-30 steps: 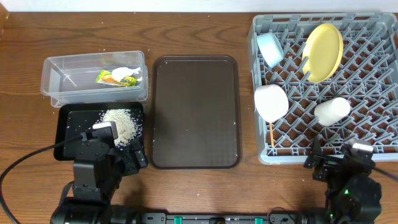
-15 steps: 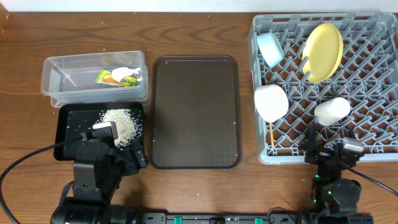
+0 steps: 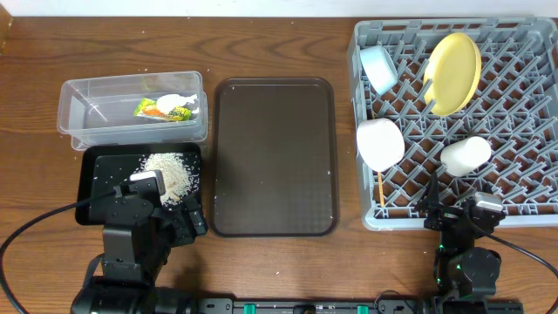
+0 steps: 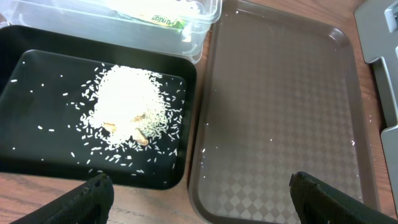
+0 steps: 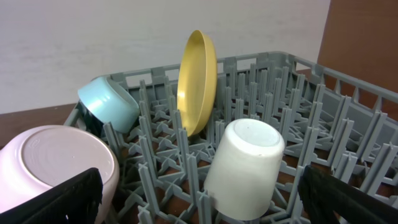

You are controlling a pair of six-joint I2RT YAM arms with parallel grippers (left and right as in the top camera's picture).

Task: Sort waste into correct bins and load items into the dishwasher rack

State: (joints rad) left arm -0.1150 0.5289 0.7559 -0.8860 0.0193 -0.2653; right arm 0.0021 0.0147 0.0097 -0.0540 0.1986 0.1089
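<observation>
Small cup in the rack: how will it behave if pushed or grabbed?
The cup lies tilted against the pegs, not seated, so a push would probably rock or roll it. The dishwasher rack pegs should stop it soon. Its smooth rounded wall looks slippery to pinch. Probably light.

You will find no text, label, brand, number or sign that can be read in full in any view. The only printed thing is the green-and-orange wrapper (image 3: 165, 109), lying in the clear tub (image 3: 96, 113) at ten o'clock in the overhead view. Its print is too small and blurred to make out there. In the left wrist view a sliver of it shows at twelve o'clock, and the lettering there is partly legible.
</observation>
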